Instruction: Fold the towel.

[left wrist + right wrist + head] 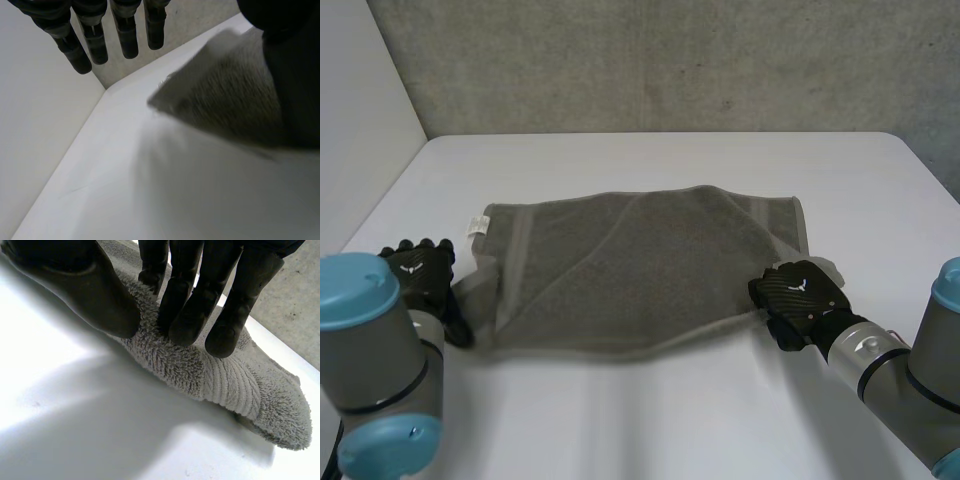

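- The towel lies spread on the white table, its long axis running from one arm to the other, with a slanting fold line across it.
- The right hand is at the towel's near right corner, where its thumb and fingers pinch the bunched edge.
- The left hand is just beside the near left corner. Its fingers are straight and hold nothing, and the corner lies by its thumb side.
- As I judge it, the left hand must take its corner next.
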{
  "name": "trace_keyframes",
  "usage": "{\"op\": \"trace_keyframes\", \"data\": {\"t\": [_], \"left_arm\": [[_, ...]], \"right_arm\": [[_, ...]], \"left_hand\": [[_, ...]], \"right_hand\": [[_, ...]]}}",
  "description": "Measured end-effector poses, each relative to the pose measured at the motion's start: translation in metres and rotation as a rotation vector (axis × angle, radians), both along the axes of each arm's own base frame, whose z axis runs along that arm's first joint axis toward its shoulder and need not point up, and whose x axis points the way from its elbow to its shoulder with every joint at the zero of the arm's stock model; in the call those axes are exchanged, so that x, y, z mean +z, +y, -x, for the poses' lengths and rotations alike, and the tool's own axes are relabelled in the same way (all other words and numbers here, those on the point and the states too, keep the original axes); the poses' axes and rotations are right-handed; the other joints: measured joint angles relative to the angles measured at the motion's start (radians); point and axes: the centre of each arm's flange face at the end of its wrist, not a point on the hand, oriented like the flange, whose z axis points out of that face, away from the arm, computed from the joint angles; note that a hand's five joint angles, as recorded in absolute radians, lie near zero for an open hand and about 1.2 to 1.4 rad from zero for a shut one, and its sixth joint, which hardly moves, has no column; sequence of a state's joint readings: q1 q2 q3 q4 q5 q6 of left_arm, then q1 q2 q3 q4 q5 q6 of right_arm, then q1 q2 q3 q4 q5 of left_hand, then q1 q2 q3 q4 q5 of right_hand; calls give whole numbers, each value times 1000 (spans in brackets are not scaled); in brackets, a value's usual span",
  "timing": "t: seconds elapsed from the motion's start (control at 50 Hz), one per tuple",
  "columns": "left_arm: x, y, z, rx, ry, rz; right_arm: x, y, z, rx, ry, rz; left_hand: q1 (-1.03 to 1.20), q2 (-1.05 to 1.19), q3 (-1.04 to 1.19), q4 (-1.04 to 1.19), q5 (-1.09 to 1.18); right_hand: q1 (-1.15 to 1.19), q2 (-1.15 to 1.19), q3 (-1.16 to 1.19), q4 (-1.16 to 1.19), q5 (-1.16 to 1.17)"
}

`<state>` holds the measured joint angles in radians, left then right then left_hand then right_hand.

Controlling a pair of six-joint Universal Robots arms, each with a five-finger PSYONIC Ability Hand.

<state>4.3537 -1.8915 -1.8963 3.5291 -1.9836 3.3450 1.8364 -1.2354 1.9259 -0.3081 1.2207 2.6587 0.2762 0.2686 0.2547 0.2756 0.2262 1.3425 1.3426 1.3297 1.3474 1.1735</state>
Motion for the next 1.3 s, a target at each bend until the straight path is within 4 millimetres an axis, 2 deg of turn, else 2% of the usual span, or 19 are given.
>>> {"op": "trace_keyframes", "data": {"t": [0.18,0.26,0.36,0.5,0.62,0.8,1.08,1.3], "left_arm": [[26,24,1,-39,29,72],[38,30,3,-64,48,115],[43,34,9,-138,64,132],[27,50,23,-361,47,50],[10,60,24,-457,-40,-20],[-8,56,14,-437,-153,-83],[-34,53,13,-433,-170,-175],[-34,43,17,-434,-162,-160]], "right_arm": [[-3,0,0,0,4,-8],[-3,0,0,1,4,-9],[-3,1,-1,2,4,-9],[-3,1,-1,3,4,-10],[-3,1,-1,3,4,-9],[-3,1,-1,3,5,-9],[-4,1,-1,2,6,-10],[-4,1,0,7,22,0]], "left_hand": [[-3,0,-1,0,-2],[-4,0,-1,0,-2],[-4,0,-1,0,1],[-4,0,0,0,9],[-4,1,2,0,30],[-1,13,22,3,60],[54,63,79,52,112],[85,91,107,85,141]], "right_hand": [[0,0,0,0,0],[0,0,0,0,0],[0,0,0,0,0],[0,0,0,0,0],[0,0,0,0,1],[0,0,0,0,0],[0,0,0,0,0],[0,0,0,0,0]]}}
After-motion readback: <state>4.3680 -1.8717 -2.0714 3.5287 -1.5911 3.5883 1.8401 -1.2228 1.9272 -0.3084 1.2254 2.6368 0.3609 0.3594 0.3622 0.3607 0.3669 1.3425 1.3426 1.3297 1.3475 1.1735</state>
